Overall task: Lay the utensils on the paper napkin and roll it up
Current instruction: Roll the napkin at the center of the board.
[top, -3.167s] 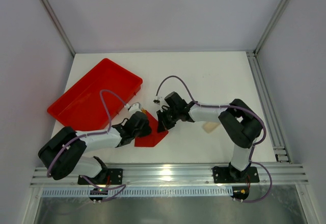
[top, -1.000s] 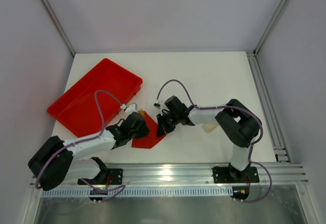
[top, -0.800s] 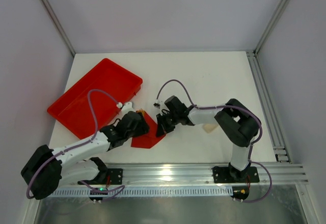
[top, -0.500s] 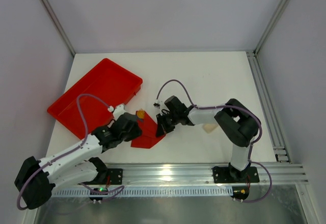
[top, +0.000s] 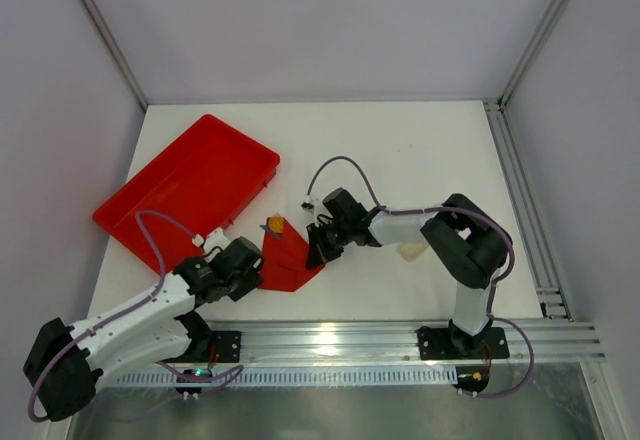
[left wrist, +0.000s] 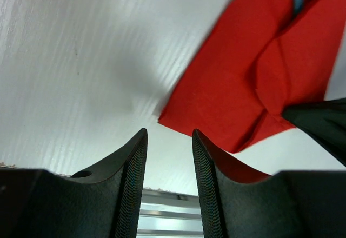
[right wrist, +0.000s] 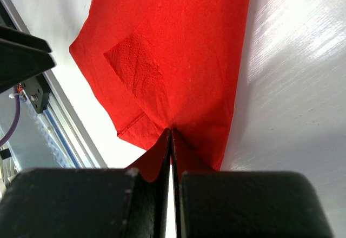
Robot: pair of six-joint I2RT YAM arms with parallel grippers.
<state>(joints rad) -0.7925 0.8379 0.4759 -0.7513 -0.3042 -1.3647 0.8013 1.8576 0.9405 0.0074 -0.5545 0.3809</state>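
The red paper napkin (top: 291, 265) lies folded over on the white table, and a tan utensil (top: 275, 225) tip pokes out at its far corner. A blue-grey utensil sticks out beside it. My left gripper (top: 256, 268) sits just off the napkin's near-left edge. In the left wrist view this gripper (left wrist: 169, 132) is open with only bare table between its fingers, and the napkin (left wrist: 232, 86) lies ahead of it. My right gripper (top: 318, 251) is on the napkin's right side. Seen from its wrist, the right gripper (right wrist: 171, 131) is shut, and the napkin (right wrist: 178, 48) puckers up to its tips.
A large red tray (top: 150, 205) stands at the back left, close to the napkin's far corner. A small pale object (top: 412, 250) lies under the right forearm. The metal rail (top: 330, 340) runs along the table's near edge.
My left gripper has opened, come off the napkin and drawn back toward the near left. The right gripper has stayed where it was, shut.
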